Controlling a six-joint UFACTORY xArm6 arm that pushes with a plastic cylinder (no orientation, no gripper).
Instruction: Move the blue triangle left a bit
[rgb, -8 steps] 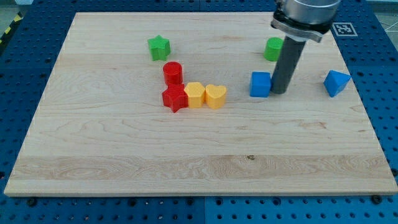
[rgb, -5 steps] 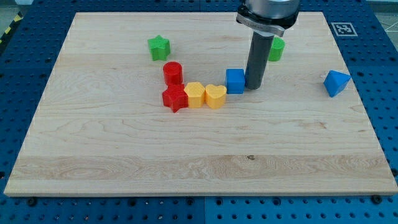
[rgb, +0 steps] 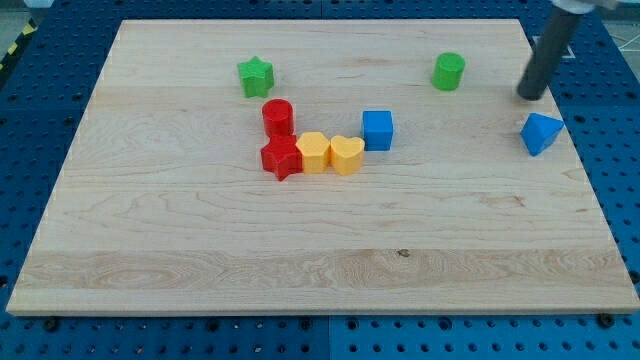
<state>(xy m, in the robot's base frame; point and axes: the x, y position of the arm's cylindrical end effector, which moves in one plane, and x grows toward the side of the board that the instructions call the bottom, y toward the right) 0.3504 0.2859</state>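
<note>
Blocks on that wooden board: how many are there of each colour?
Green: 2, the green star and green cylinder.
Red: 2, the red cylinder and red star.
Yellow: 2, the yellow hexagon and yellow heart.
Blue: 2, the blue cube and blue triangle.
Total: 8.

— What is different now?

— My tip (rgb: 531, 97) has left the blue cube (rgb: 378, 130) and gone to the upper right of the frame, just above the blue triangle (rgb: 541, 133), not touching it.

— And the blue cube?

— It was pushed left from the middle right. Now it stands just beside the yellow heart (rgb: 347, 155). The green cylinder (rgb: 449, 71) is in full view again.
</note>
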